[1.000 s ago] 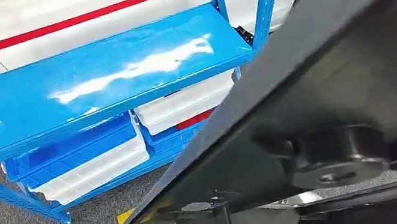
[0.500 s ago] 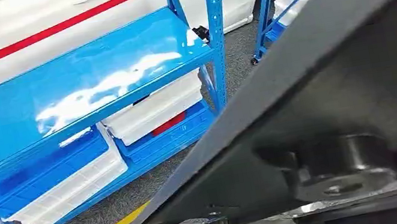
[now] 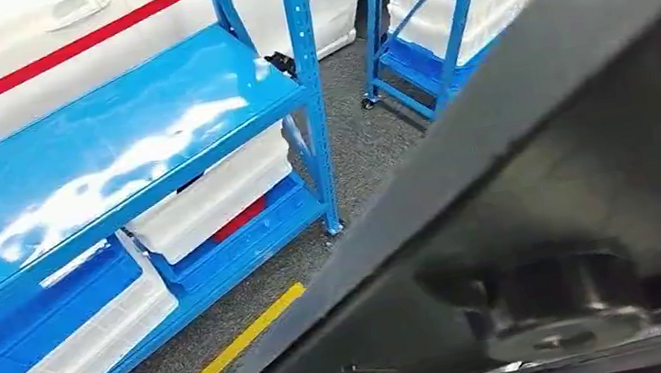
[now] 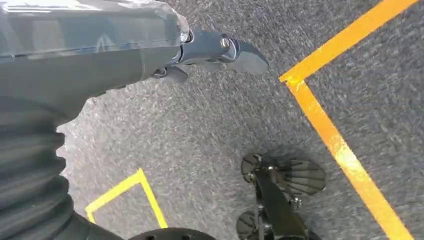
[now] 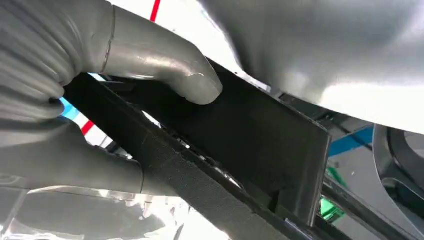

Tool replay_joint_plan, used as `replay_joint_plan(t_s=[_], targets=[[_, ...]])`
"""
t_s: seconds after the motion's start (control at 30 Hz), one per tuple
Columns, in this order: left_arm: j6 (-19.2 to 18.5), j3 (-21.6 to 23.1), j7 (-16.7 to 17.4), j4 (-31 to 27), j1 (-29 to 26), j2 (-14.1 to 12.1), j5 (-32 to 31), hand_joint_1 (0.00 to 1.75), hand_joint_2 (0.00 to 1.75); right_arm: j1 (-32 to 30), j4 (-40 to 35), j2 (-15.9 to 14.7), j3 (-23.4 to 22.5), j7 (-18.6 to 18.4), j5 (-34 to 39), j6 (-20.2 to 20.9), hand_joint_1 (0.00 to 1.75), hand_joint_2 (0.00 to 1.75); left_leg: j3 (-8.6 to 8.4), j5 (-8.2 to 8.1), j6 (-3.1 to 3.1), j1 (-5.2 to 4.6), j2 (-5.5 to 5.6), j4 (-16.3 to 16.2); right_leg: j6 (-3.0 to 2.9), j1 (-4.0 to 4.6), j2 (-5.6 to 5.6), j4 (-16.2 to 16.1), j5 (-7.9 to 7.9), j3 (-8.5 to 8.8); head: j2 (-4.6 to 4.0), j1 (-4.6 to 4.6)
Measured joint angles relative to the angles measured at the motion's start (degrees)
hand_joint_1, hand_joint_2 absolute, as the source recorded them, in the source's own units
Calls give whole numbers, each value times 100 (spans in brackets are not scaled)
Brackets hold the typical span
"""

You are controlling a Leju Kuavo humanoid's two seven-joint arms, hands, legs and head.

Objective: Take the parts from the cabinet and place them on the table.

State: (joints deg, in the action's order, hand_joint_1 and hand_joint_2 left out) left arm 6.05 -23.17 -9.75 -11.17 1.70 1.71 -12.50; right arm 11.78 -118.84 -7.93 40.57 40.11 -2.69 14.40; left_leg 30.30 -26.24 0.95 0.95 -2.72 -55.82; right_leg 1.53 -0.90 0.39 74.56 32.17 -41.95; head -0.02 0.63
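A large flat black part (image 3: 552,139) is held close in front of the head camera and covers the right and lower side of that view. In the right wrist view my right hand (image 5: 100,65) grips this black part (image 5: 240,130), the thumb (image 5: 170,75) pressed on its flat face and the other fingers wrapped under its edge. My left hand (image 4: 150,55) hangs over the grey carpet with nothing in it, its dark fingers (image 4: 220,50) stretched out. The blue cabinet rack (image 3: 98,154) stands at the left of the head view, its top shelf bare.
White and blue bins (image 3: 207,197) sit on the rack's lower shelf. A second blue rack (image 3: 440,16) with a white bin stands at the back right. Behind is a white car (image 3: 31,54) with a red stripe. Yellow tape (image 3: 224,361) marks the grey carpet.
The whole head view has swung to the right: the rack slid left in the picture and a second rack came into view. The black part stays in my right hand.
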Motion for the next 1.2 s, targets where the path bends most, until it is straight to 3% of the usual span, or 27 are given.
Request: replay_joint_plan(t_s=[0.07,0.1,0.13,0.17,0.27,0.3,0.33,0.37,0.43,0.47,0.5,0.53,0.6,0.63,0.67,0.77,0.8,0.83,0.87,0.93,0.97,1.0,1.07,1.1,1.13,1.17,1.2], targets=[[15,-17,7,0,20,33,17,0,175,5,0,0,2,0,4,39,175,175,-10,-25,-35,6,-116,-24,20,-40,-103,-818,-442,454,0,0],[22,-24,7,0,27,44,22,0,175,14,0,2,2,0,9,63,175,175,-17,-48,-64,8,-163,-53,16,-42,-247,-1352,-644,763,0,0],[28,-37,9,0,29,46,39,0,175,24,0,2,2,0,18,74,175,175,-16,-77,-106,-19,-208,-82,-30,-5,-507,-1623,-554,885,0,0],[35,-68,11,0,29,48,50,0,175,24,2,2,4,0,44,98,175,175,-14,-106,-153,-42,-242,-115,-108,19,-437,-1633,-598,873,0,2],[66,-111,13,0,40,52,55,0,175,29,26,4,4,-2,74,149,175,175,-55,-113,-251,-25,-414,-94,-206,52,-229,-1620,-609,828,0,2],[66,-111,13,0,45,61,55,0,175,30,35,9,4,-2,81,162,175,175,-36,-164,-286,3,-380,-120,-263,2,-170,-1665,-646,849,0,2],[66,-116,9,0,49,66,55,0,175,45,48,18,2,0,92,168,175,175,0,-310,-310,15,-82,-285,-288,7,-125,-1675,-658,846,0,2],[66,-120,4,0,43,74,55,0,175,67,77,35,4,-4,112,190,175,175,150,-542,-310,27,90,-640,-322,9,-84,-1675,-667,837,0,2],[66,-144,-11,0,32,74,57,0,175,89,140,72,0,-4,168,249,175,175,619,-1002,-326,23,217,-1654,-351,30,55,-1672,-678,813,0,2],[68,-151,-28,0,22,74,59,0,175,103,177,85,-2,-4,184,284,175,175,780,-1064,-321,22,226,-1973,-356,44,129,-1669,-682,807,0,2],[68,-155,-39,0,16,74,57,0,175,118,218,96,-7,-7,184,304,175,175,800,-978,-306,22,227,-1980,-356,53,199,-1667,-683,810,0,2],[66,-155,-44,0,19,74,57,0,175,130,245,101,-7,-7,184,310,175,175,686,-761,-284,22,234,-1707,-354,58,274,-1659,-684,819,0,2],[55,-155,-116,0,21,79,24,0,175,171,304,131,-26,-7,177,361,175,175,234,-201,-222,22,358,-686,-349,66,418,-1639,-683,832,0,2],[11,-155,-146,0,9,72,-28,0,175,197,334,142,-52,-7,166,359,175,175,86,-90,-175,23,678,-278,-341,47,471,-1635,-686,816,0,2],[-33,-155,-166,0,-4,68,-79,0,175,226,363,144,-81,-7,164,354,175,175,65,-112,-151,37,832,-173,-289,78,529,-1596,-695,769,0,2],[-103,-151,-201,0,32,63,-157,0,175,231,435,142,-210,-9,140,321,175,175,53,-99,-124,-19,667,-165,-152,-4,726,-1648,-773,702,0,4],[-114,-146,-208,-2,29,74,-175,0,175,238,442,142,-236,-7,140,315,175,175,23,-47,-66,60,574,-63,-111,31,741,-1630,-763,691,0,4],[-118,-146,-208,-2,29,70,-181,0,175,240,448,142,-256,-7,138,312,175,175,-6,-22,-38,39,487,-27,-105,64,395,-1536,-684,651,0,4],[-118,-146,-212,-2,32,72,-184,0,175,269,459,142,-284,-7,135,306,175,175,-7,-16,9,26,413,-18,-101,65,141,-1256,-480,508,0,2],[-120,-146,-212,0,16,72,-186,0,175,284,487,142,-302,-6,136,302,175,175,4,-25,21,0,250,-25,-71,41,10,-341,-37,60,0,2],[-120,-146,-212,0,10,70,-186,0,175,279,507,140,-302,-7,131,302,175,175,9,-29,21,-5,166,-27,-53,26,6,41,76,-126,0,2],[-120,-146,-212,-2,9,70,-186,0,175,278,522,140,-302,-7,131,302,175,175,7,-34,16,-6,88,-28,-38,11,-1,137,41,-172,0,2],[-127,-144,-212,-2,25,70,-192,0,175,279,538,140,-308,-7,127,289,175,175,-11,-53,-11,-6,-47,-33,-35,-1,-53,-493,-347,186,0,2],[-133,-140,-210,-2,32,72,-210,0,175,279,538,140,-313,-7,116,264,175,175,-29,-70,-30,-5,-104,-40,-51,0,-139,-1071,-587,518,0,2],[-144,-127,-201,-2,37,72,-255,0,175,278,538,140,-326,-6,88,228,175,175,-52,-93,-60,-12,-145,-54,-80,14,-334,-1558,-704,805,0,2],[-146,-116,-188,0,37,70,-276,0,175,275,538,142,-341,-4,68,194,175,175,-47,-120,-104,-59,-186,-73,-125,84,-432,-1647,-622,840,0,2],[-144,-105,-164,0,39,61,-308,0,175,260,538,140,-363,4,55,151,175,175,-54,-129,-134,-56,-225,-70,-168,81,-333,-1650,-644,816,0,2]])
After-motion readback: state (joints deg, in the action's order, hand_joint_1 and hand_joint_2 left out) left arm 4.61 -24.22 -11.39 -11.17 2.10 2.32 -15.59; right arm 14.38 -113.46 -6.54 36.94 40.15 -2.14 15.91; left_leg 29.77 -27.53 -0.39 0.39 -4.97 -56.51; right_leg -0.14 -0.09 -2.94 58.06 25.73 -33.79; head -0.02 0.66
